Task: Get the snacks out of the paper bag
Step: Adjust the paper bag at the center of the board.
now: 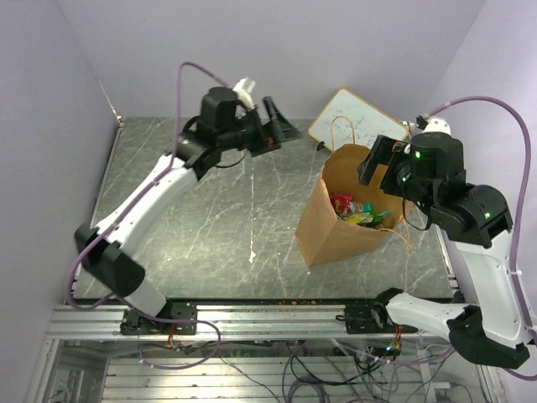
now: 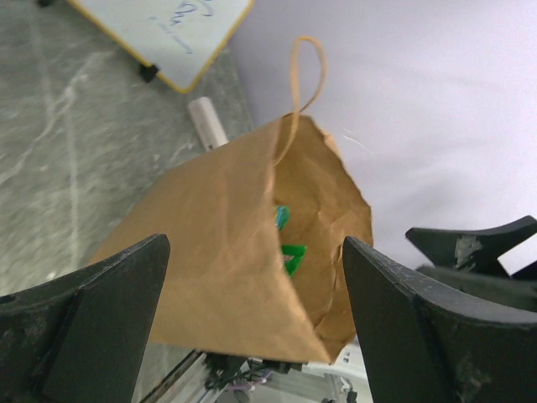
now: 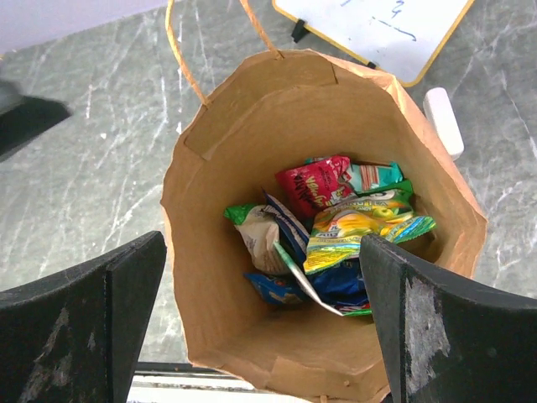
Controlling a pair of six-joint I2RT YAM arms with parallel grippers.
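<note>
Snacks (image 3: 336, 227) lie heaped at the bottom of the paper bag (image 3: 210, 252), straight below the right jaws, which are spread wide with nothing between them. We make out a red packet (image 3: 315, 185), a yellow-green packet (image 3: 369, 225) lying over the others, a teal packet (image 3: 375, 176) behind it and a pale packet (image 3: 258, 231). A blue packet (image 3: 270, 290) is mostly buried, and one black finger (image 3: 453, 336) cuts off the heap's edge. The printed labels are too small for us to read, and we cannot tell how many packets lie underneath.

The left jaws, also spread wide and holding nothing, hang well apart from the bag and face its side. From there the brown wall hides nearly everything inside; only two green scraps (image 2: 292, 256) show through the mouth. One twisted handle (image 2: 306, 67) loops up above the rim.

Beyond the bag from both jaws, a whiteboard (image 1: 357, 117) with a yellow frame sits on the bench (image 1: 210, 218), its writing cropped in both wrist views. A small white block (image 3: 443, 122) lies between board and bag. In the top view the right arm (image 1: 436, 176) covers part of the bag's rim.
</note>
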